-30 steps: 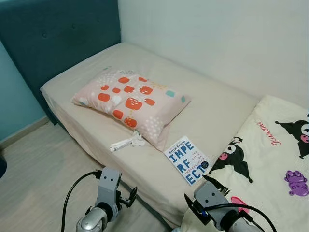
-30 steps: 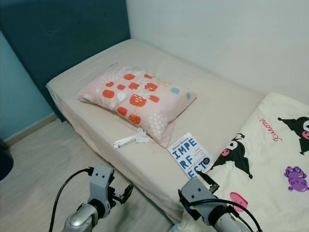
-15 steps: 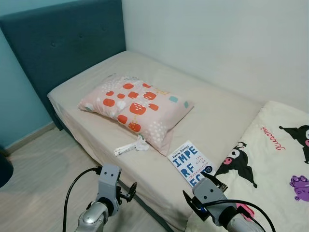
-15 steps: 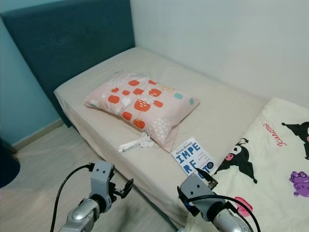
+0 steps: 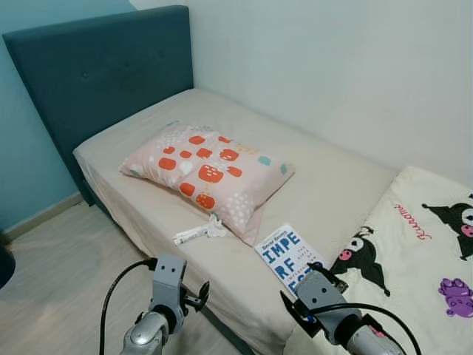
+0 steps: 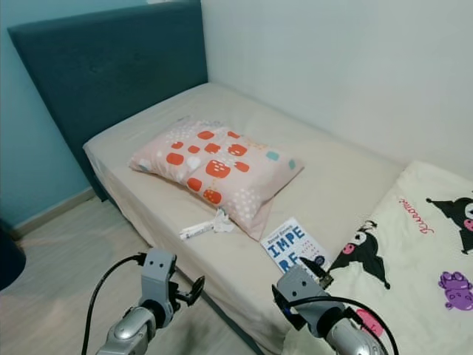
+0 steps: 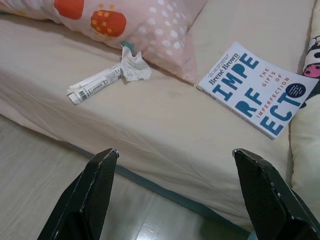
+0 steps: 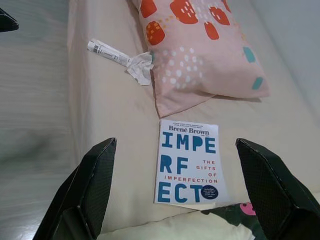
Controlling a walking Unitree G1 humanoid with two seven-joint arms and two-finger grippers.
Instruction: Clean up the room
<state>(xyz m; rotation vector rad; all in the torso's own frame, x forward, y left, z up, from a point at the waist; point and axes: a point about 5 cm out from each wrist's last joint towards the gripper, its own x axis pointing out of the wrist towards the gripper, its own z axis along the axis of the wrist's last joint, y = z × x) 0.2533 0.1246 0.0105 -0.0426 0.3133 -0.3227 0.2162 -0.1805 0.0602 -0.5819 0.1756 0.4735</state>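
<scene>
I find the tidy-up barely begun, judging by what lies loose on the bed (image 5: 332, 174).

Left to right in the left eye view: the left gripper (image 5: 194, 295) hangs low at lower left over the floor (image 5: 55, 248), short of the mattress edge, its fingers (image 7: 87, 192) spread wide and empty. At centre, a rolled paper wrapper (image 5: 189, 234) with a crumpled tissue (image 5: 215, 226) touching its end lies near the bed's edge, just in front of the spotted pillow (image 5: 207, 168). Right of it, a blue-and-white book (image 5: 284, 251) lies flat, its near right corner resting against the cartoon-print blanket (image 5: 414, 266). The right gripper (image 5: 325, 275) hovers at lower right, near the book; its fingers (image 8: 270, 187) are also apart, holding nothing.

In the right wrist view the book sits between the two fingers but well ahead of them, untouched. Wrapper, tissue and book all remain to be collected.
</scene>
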